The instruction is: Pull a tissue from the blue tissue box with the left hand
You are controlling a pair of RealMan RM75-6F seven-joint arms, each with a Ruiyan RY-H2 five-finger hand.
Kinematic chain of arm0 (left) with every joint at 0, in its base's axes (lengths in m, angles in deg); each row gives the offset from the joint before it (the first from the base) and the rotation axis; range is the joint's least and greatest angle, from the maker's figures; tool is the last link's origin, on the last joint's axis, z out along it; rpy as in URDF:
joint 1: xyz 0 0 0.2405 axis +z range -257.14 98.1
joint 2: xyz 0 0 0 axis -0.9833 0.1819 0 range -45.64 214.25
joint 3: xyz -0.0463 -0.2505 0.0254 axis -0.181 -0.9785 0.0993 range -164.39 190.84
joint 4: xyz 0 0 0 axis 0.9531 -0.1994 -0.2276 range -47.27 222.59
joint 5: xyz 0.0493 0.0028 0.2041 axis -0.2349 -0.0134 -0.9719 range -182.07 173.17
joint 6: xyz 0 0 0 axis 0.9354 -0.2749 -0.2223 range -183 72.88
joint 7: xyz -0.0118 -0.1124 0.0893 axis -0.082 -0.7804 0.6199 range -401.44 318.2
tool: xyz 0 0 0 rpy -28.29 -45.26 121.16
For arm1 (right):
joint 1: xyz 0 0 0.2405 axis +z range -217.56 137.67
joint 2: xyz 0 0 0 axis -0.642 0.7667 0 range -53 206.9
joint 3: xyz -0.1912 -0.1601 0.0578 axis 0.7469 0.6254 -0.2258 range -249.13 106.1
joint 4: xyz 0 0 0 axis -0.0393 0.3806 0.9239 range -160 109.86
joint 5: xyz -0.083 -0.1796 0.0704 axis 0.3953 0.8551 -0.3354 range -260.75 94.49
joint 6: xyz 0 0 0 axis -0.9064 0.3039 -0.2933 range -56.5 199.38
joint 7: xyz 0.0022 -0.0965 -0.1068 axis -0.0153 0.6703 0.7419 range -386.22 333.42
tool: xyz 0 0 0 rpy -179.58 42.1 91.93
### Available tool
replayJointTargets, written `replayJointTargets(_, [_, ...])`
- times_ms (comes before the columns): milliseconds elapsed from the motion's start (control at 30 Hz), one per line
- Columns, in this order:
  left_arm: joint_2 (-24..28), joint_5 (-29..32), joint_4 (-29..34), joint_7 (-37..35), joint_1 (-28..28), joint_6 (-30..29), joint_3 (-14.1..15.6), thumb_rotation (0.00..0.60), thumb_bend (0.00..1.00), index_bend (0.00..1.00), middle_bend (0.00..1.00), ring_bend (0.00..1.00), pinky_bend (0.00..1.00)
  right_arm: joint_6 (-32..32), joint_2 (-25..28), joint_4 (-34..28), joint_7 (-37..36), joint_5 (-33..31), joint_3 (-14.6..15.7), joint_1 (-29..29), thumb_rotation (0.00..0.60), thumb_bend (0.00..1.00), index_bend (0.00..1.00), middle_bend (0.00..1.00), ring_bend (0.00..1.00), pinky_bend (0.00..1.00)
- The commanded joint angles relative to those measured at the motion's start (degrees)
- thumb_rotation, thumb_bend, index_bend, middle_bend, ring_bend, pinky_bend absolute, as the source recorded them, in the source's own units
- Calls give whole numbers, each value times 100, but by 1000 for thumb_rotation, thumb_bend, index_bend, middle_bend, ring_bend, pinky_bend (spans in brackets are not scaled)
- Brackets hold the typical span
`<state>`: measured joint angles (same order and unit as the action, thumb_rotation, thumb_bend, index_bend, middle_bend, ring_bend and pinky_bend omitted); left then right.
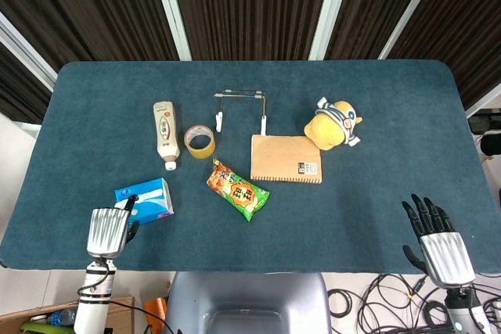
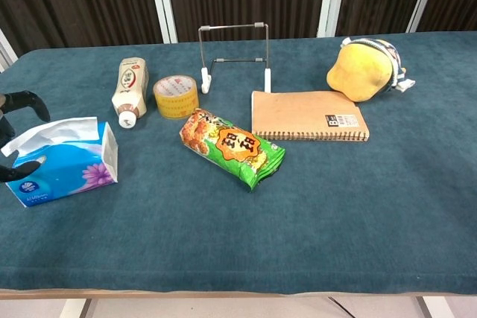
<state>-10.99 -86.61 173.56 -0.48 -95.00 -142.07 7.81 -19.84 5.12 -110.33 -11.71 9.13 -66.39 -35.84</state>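
Note:
The blue tissue box (image 1: 146,199) lies at the table's near left, a white tissue (image 2: 51,131) sticking up from its top slot. My left hand (image 1: 109,231) sits at the box's near-left end, dark fingertips reaching over that end. In the chest view a curled finger (image 2: 22,99) hangs above the tissue and another dark tip (image 2: 16,173) lies against the box's front face. Nothing is pinched between them. My right hand (image 1: 435,245) hovers at the near right edge, fingers spread, holding nothing.
On the blue table (image 1: 376,99) lie a milk-tea bottle (image 1: 163,132), a tape roll (image 1: 199,141), a green snack bag (image 1: 237,189), a brown notebook (image 1: 286,159), a wire stand (image 1: 240,107) and a yellow plush (image 1: 333,124).

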Motion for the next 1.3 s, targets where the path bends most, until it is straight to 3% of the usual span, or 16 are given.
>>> replayJointTargets(33, [-264,119,-122,144,-64,-8,-160,600,233,378,1000,1000,1000,50,23,-21,19,30,-1,-14,600,209,0,0,0,179])
replayJointTargets(333, [-585,202,-483,337,-175,-73,-386,600,247,401,1000,1000,1000,152,60,-31,49,150,-1,-71,600,209,0,0,0,183])
replayJointTargets(900, [-688,534,-886,392,-305,90,-587,600,294,450,1000,1000,1000,352,111,-62,143,262,-7,-136,600,209,0,0,0,186])
replayJointTargets(1100, [-745,604,-1063,341,-358,137,-620,600,355,495,1000,1000,1000,444,136,-99,191,250,-20,-142,600,208,0,0,0,187])
replayJointTargets(1300, [-773,622,-1181,242,-387,154,-618,600,483,561,1000,1000,1000,538,163,-136,236,239,-29,-141,600,209,0,0,0,187])
